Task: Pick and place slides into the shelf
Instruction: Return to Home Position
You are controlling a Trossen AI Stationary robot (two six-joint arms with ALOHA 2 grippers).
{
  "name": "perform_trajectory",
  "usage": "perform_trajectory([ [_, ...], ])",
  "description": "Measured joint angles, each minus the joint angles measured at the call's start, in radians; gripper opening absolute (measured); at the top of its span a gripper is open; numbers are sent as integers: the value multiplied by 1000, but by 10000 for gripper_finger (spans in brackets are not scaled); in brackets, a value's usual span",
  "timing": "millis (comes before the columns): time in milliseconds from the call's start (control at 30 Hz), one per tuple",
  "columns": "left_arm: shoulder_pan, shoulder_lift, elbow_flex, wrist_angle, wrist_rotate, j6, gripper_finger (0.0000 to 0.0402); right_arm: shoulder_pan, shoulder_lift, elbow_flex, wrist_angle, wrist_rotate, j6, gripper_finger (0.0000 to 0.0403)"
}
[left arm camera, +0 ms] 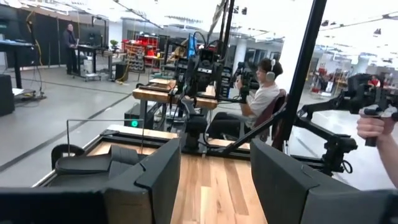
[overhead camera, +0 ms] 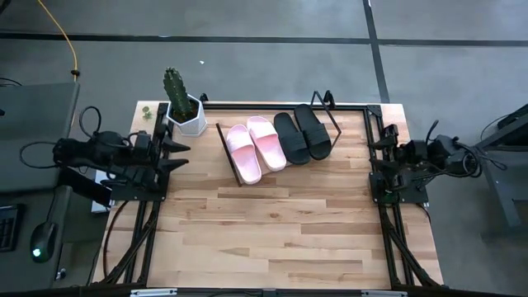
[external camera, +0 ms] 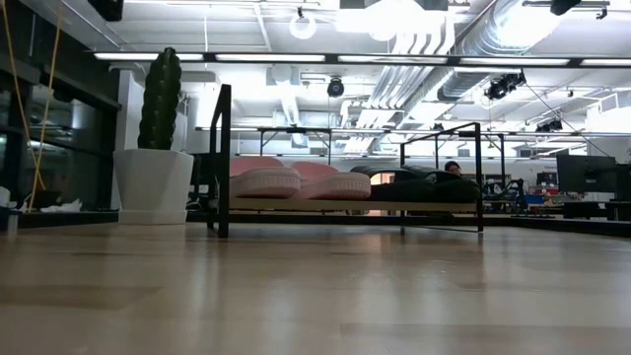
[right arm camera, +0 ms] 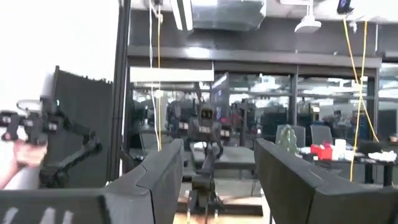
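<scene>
Just beside the shelf (external camera: 345, 206), a potted cactus (overhead camera: 181, 106)

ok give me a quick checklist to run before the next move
1. Both pink slides lying on the shelf: ok
2. Both black slides lying on the shelf: ok
3. Left gripper open, holding nothing: ok
4. Right gripper open, holding nothing: ok
5. Both arms at the table sides, clear of the shelf: ok
6. Cactus pot upright beside the shelf: ok
</scene>
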Motion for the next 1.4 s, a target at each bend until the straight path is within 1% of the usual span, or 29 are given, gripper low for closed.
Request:
perform_trajectory([
  [133, 0, -78, -88, 56, 4, -4, 177, 0, -1, -16, 45, 9, 0, 188],
  [300, 0, -167, -178, 105, 18, -7, 177, 0, -6, -68, 83, -24, 6, 188],
  [433, 0, -224, -221, 126, 34, -10, 177, 0, -6, -138, 212, -16, 8, 188],
  [567, 0, -265, -243, 122, 47, -11, 177, 0, -6, -205, 340, -34, 6, 188],
  [733, 0, -278, -256, 121, 49, -11, 177, 0, -6, -272, 391, -26, 0, 188],
  [900, 0, -278, -256, 113, 49, -12, 177, 0, -6, -302, 424, -26, 7, 188],
  [1133, 0, -278, -256, 113, 49, -18, 177, 0, -6, -334, 439, -25, 3, 188],
  [1400, 0, -278, -256, 108, 49, -18, 177, 0, -6, -335, 430, -20, 2, 188],
])
